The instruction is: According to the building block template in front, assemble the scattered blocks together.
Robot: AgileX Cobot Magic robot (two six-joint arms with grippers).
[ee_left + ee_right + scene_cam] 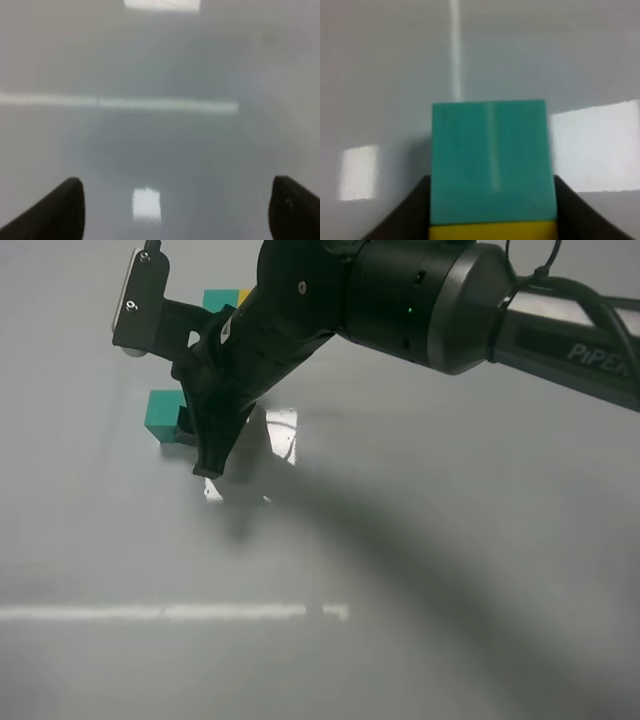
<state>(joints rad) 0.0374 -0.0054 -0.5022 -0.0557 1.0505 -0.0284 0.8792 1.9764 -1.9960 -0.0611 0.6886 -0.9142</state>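
The building block template [220, 302] lies at the back, mostly hidden behind my right arm; only a teal face and a sliver of yellow show. One scattered teal block [162, 412] is held between the fingers of my right gripper [205, 455], which points down. In the right wrist view this teal block [490, 155] sits flush against the yellow block [492, 232], and the right gripper [492, 182] is shut around them with a finger on each side. My left gripper [175, 210] is open over bare table, nothing between its fingers.
The glossy grey table [420, 620] carries bright light reflections and the arm's shadow. My right arm [450, 300] reaches in from the right edge across the back of the scene. The left arm does not show in the high view.
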